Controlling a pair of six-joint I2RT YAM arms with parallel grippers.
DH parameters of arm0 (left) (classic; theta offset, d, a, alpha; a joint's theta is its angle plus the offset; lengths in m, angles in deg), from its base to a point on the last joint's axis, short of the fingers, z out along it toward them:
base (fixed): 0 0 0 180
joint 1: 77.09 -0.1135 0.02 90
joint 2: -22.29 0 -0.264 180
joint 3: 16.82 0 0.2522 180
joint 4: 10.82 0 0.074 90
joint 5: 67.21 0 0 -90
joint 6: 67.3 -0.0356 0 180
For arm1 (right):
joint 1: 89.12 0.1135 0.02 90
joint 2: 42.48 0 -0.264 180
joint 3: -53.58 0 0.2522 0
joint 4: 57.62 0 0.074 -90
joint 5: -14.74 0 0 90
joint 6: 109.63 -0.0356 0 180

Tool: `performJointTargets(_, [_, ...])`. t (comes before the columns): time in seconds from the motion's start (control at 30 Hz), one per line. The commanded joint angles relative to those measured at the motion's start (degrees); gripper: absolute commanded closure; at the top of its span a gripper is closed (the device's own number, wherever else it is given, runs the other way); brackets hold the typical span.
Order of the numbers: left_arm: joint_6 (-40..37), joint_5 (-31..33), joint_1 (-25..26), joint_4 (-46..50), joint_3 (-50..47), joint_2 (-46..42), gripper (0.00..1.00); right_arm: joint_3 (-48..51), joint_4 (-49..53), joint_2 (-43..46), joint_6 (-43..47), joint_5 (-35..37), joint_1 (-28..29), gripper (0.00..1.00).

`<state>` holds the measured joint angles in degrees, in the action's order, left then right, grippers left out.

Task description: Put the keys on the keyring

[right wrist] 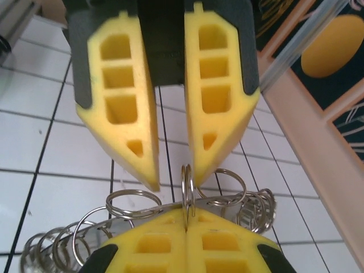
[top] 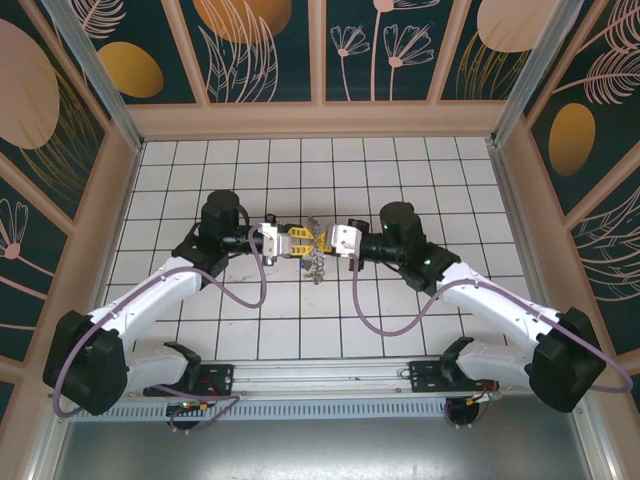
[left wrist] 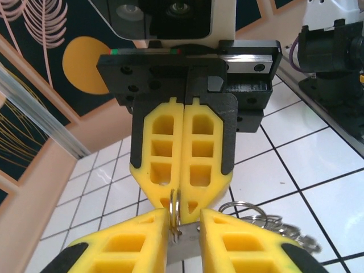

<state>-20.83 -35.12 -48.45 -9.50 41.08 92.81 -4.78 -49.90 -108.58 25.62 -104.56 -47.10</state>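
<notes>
White tiled table point(top: 300, 160) with dark grout lines, boxed in by wood-framed wall panels point(top: 260, 50) printed with leaves and orange discs; aluminium rail point(top: 320, 375) along the near edge. Both arms meet tip to tip mid-table. keyring point(top: 318, 266) sits at that meeting point, and in the top view its chain of loops trails from the fingertips toward the arm bases, long axis roughly near-far. right gripper point(right wrist: 186, 215) has its jaws pressed together on one loop of the keyring point(right wrist: 186, 183); that loop stands upright, edge-on to both wrist cameras. left gripper point(right wrist: 173, 177) has its jaws apart, straddling the same loop. The top view gives only a silvery tangle. The right wrist view resolves separate coils fanning out to either side under its fingers. The left wrist view adds a flat grey metal piece point(left wrist: 183, 245) between the left gripper point(left wrist: 183, 217) fingers, possibly a key blade, can't tell.
</notes>
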Motion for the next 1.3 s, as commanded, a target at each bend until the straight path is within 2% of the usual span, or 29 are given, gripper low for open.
performJointTargets(0.0, [-2.93,0.58,0.27,5.41,2.37,1.19,0.77,-4.71,5.52,-0.21,4.46,3.89,0.51,1.0])
performJointTargets(0.17, [-5.49,2.26,0.27,8.17,3.06,2.24,0.75,-7.74,9.73,-2.22,5.43,6.01,1.02,1.0])
performJointTargets(0.53, [-2.7,2.52,0.27,5.42,3.34,2.78,0.74,-8.44,10.04,-4.55,4.34,7.51,2.54,1.0])
performJointTargets(0.9, [-1.25,2.54,0.27,6.1,4.7,4.63,0.84,-8.6,7.9,-4.82,2.69,4.43,2.54,1.0])
performJointTargets(1.0, [-3.17,2.79,0.36,9.24,5.99,5.45,1.0,-8.24,6.79,-4.69,2.38,3.95,2.5,1.0])
performJointTargets(1.07, [-5.91,3.7,0.34,12.9,7.18,5.84,1.0,-7.78,5.98,-4.47,1.89,3.54,2.24,1.0])
performJointTargets(1.13, [-6.58,5.39,0.35,14.66,7.81,5.78,0.84,-7.29,5.12,-4.04,1.49,3.2,1.87,1.0])
performJointTargets(1.27, [-6.65,7.84,0.29,15.92,7.98,5.16,0.86,-6.65,4.22,-3.29,0.79,1.9,1.31,1.0])
